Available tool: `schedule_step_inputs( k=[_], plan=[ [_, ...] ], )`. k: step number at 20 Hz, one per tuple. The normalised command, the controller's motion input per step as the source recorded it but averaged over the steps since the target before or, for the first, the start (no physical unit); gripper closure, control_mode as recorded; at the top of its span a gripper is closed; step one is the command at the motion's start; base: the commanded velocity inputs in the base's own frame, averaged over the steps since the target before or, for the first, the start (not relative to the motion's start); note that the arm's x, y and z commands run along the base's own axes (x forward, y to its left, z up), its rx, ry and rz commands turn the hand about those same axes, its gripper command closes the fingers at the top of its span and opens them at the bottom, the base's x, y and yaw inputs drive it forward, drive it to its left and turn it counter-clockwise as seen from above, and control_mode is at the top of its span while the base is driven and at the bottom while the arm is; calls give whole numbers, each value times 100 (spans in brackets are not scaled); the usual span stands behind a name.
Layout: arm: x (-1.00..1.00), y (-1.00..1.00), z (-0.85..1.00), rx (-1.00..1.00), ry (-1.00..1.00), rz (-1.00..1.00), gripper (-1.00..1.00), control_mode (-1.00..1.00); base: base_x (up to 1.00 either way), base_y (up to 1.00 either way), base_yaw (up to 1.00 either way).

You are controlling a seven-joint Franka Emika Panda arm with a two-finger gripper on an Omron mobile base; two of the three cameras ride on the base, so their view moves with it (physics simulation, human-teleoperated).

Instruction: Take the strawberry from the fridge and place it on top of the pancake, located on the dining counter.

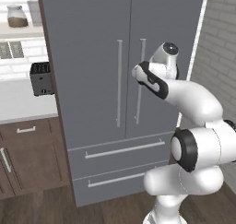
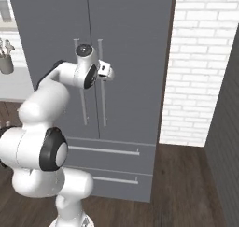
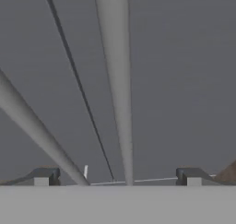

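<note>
Left base view: the white arm (image 1: 193, 103) rises from the lower right and reaches up toward the tall grey fridge (image 1: 87, 80), whose two upper doors are shut
Fridge doors: closed, the seam between them running straight down the front, a slim vertical handle on each side of it
Right handle: the long bar (image 1: 139, 82) stands just beside the robot's wrist in the left base view
Left handle: the matching bar (image 1: 119, 82) stands apart from the arm, on the other side of the seam
Drawers: two lower drawers (image 1: 120, 165) sit shut beneath the doors, each with a horizontal bar
Gripper: in the hand view the gripper (image 3: 117, 176) stands wide open, empty, its two dark fingertips (image 3: 44, 174) set well apart with the right handle passing between them
Right base view: the hand (image 2: 103, 71) is level with the upper part of the handles, right up against the door front
Strawberry: cannot be seen; the fridge it belongs in is shut
Surroundings: a toaster (image 1: 41, 78) sits on the white worktop (image 1: 23, 103) left of the fridge, a jar (image 1: 17, 16) on the shelf above, a white brick wall (image 2: 205, 62) to the right
</note>
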Motion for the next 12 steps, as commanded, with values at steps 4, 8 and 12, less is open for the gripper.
schedule_step_inputs(
  k=[4, 8, 12],
  plan=[
    [44, -9, -14, 0, -9, 1, -100, -100, 0, 0, 0],
    [45, 0, -11, 0, -6, 0, -100, -100, 0, 0, 0],
    [40, 0, -5, 0, -9, 0, -100, -100, 0, 0, 0]
  ],
)
